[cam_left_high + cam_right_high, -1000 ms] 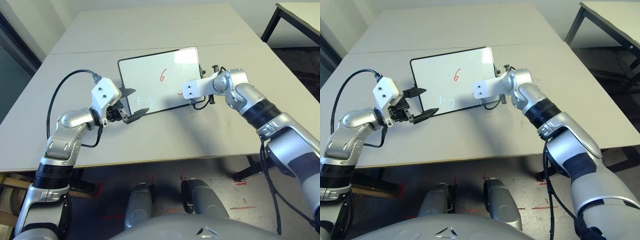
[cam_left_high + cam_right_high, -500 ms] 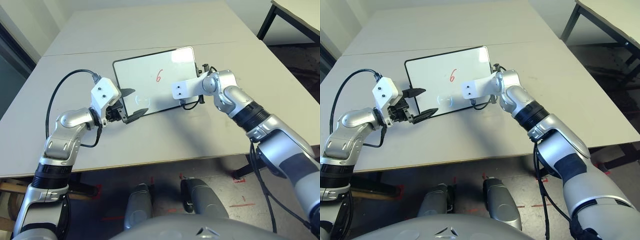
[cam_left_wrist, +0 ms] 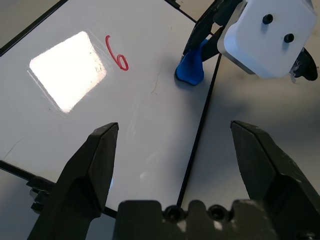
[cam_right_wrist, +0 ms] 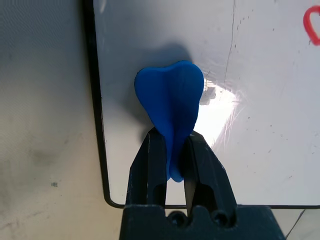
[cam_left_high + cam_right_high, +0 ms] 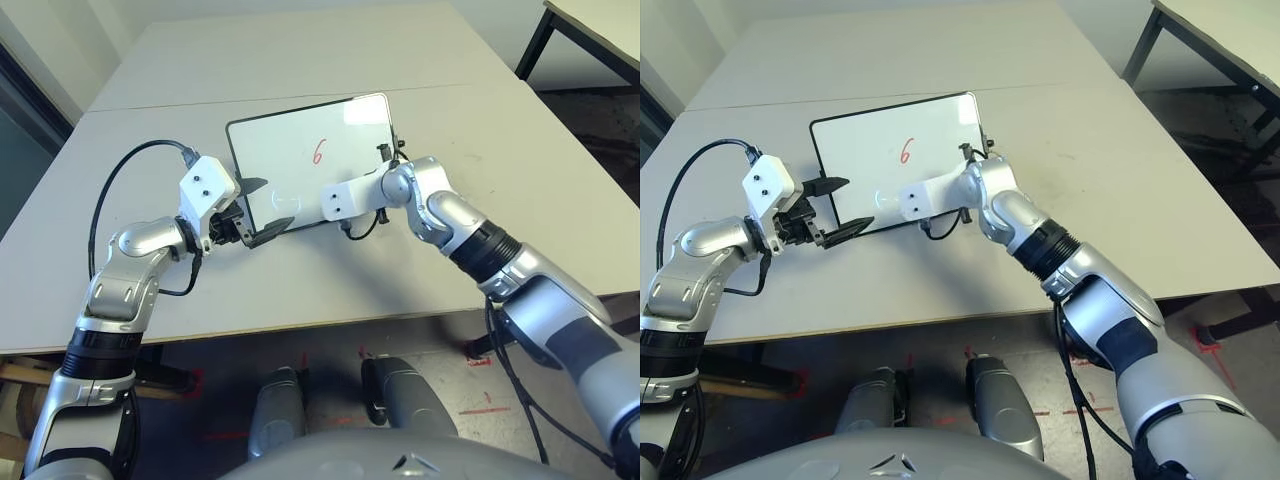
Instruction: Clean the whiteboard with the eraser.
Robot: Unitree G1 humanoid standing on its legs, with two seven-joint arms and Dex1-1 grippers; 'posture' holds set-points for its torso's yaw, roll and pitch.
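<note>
The whiteboard [image 5: 290, 160] lies flat on the grey table, black-framed, with a red "6" [image 5: 318, 151] near its middle. My right gripper [image 4: 170, 145] is shut on the blue eraser [image 4: 170, 97]. It presses the eraser [image 3: 190, 69] onto the board close to the near edge and a rounded corner. My left gripper [image 5: 280, 202] hovers open over the board's near left part, nothing between its fingers. In the left wrist view the left gripper [image 3: 172, 130] looks across the board at the eraser and the red mark [image 3: 116, 52].
A black knob [image 5: 383, 152] sticks out from the board's right side. A second grey table [image 5: 290, 50] abuts at the back, and another table with black legs [image 5: 590, 30] stands far right. A black cable [image 5: 125, 175] loops off my left wrist.
My right arm has swept left along the board's near part with the eraser in its grip. The left gripper has stayed put, open. The camera shifted a little.
</note>
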